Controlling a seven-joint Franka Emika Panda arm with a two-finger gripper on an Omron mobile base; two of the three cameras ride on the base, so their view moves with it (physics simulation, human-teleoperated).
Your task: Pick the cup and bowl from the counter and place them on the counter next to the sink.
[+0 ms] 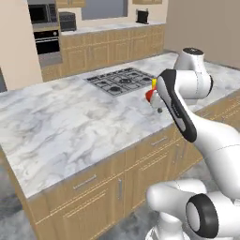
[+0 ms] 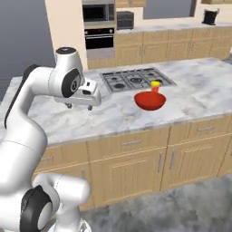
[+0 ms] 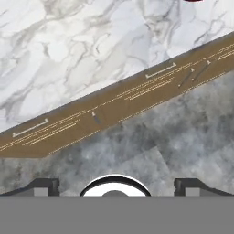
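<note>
The 2-finger gripper [image 2: 78, 106], jaws spread wide and empty, is seen left of centre. The small yellow cup [image 2: 155, 85] behind the glossy red bowl [image 2: 150, 100] should be approached from above.

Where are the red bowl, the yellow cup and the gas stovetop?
red bowl [image 2: 150, 100]: right base view, outer wall.
yellow cup [image 2: 155, 84]: right base view, side near the rim.
gas stovetop [image 2: 136, 79]: right base view, centre grate.

The wide, shallow, glossy red round bowl [image 2: 150, 100] sits upright on the white grey-veined marble counter [image 2: 199, 86]; the small yellow cylindrical cup [image 2: 155, 85] stands just behind, touching it.
</note>
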